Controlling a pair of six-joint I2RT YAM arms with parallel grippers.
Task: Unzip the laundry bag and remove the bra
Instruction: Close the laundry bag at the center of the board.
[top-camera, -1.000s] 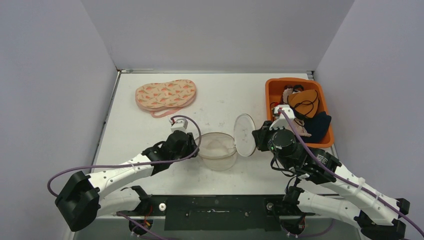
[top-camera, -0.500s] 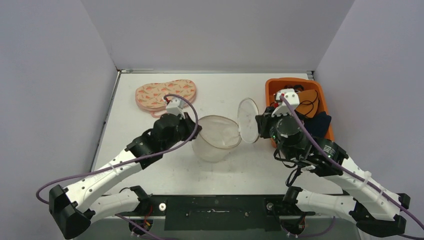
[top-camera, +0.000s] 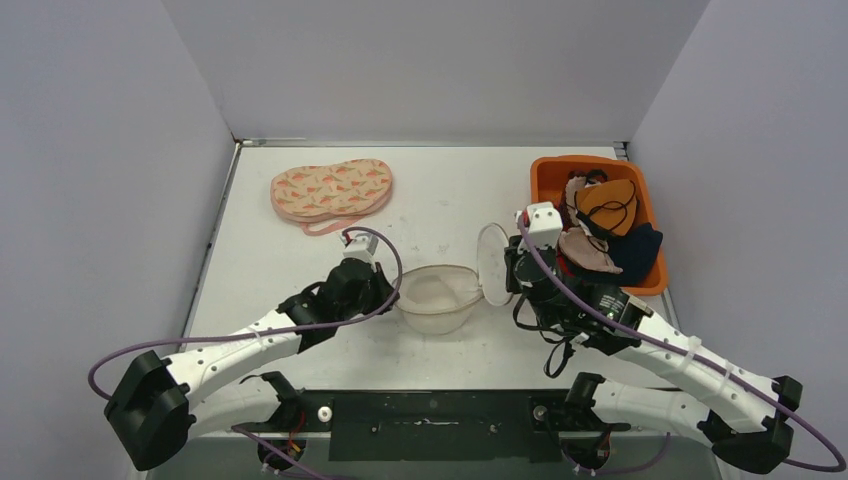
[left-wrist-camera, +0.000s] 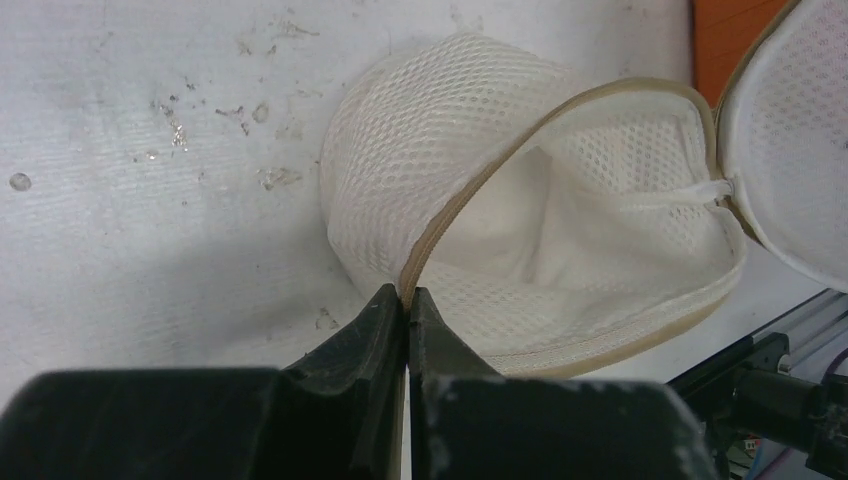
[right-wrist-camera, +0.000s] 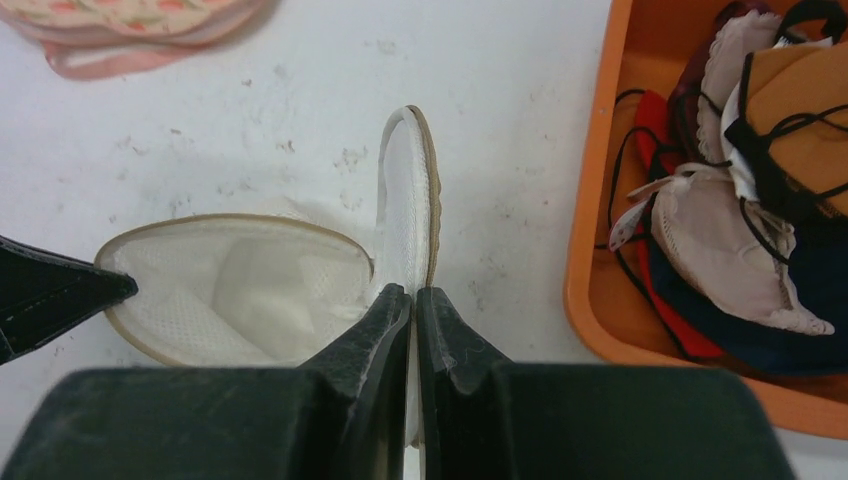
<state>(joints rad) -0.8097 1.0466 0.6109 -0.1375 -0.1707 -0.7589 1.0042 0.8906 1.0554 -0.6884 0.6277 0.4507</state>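
Note:
The white mesh laundry bag (top-camera: 435, 297) sits unzipped at the table's middle, its mouth wide; inside I see only mesh (left-wrist-camera: 560, 230). Its round lid (top-camera: 492, 262) stands upright on the right, still joined at one side. My left gripper (left-wrist-camera: 407, 295) is shut on the bag's tan zip rim at its left edge (top-camera: 394, 290). My right gripper (right-wrist-camera: 413, 293) is shut on the lid's upper edge. A carrot-print bra (top-camera: 332, 190) lies flat at the back left, apart from the bag and both grippers.
An orange bin (top-camera: 547, 187) stands at the back right, just beyond the right wrist, holding several bras in tan, orange, navy and red (right-wrist-camera: 735, 240). Grey walls close in the table on three sides.
My left gripper has shut on the bag's rim. Both arms carried the bag up and toward the back, then brought it down again nearer the front edge.

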